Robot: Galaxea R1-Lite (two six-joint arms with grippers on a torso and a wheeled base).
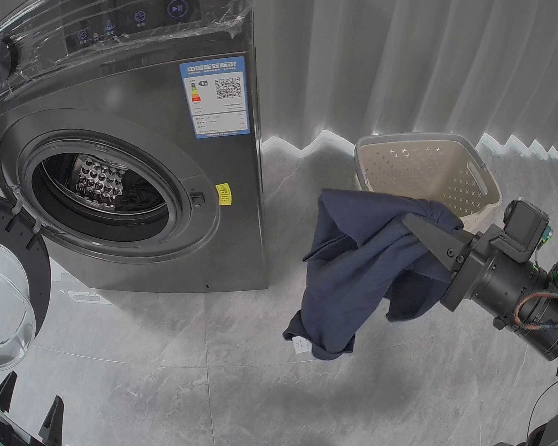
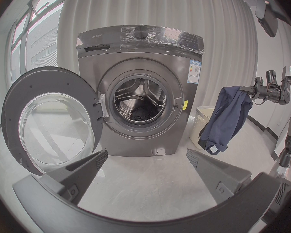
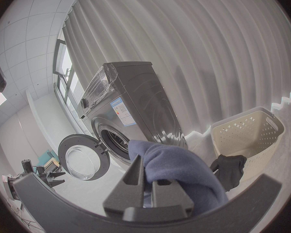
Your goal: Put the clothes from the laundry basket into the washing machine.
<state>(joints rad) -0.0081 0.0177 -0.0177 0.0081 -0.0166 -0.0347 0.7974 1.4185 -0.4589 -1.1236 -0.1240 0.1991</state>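
Sitting low and nearest me, the left claw (image 1: 32, 389) has its fingers spread with nothing between them. Further along, the right claw (image 1: 415, 221) is clamped on a bunched fold of a navy garment (image 1: 353, 267), which hangs limp below it, clear of the floor. It looks light and floppy and will drape rather than slip. The pinch near its top seems sound to me, though the trailing hem may snag. Just behind the claw stands the laundry basket (image 1: 415, 168). Well off to the claw's left, the washing machine (image 1: 235, 174) has its door (image 1: 25, 249) swung open, with dark clothes in the drum (image 1: 99, 181).
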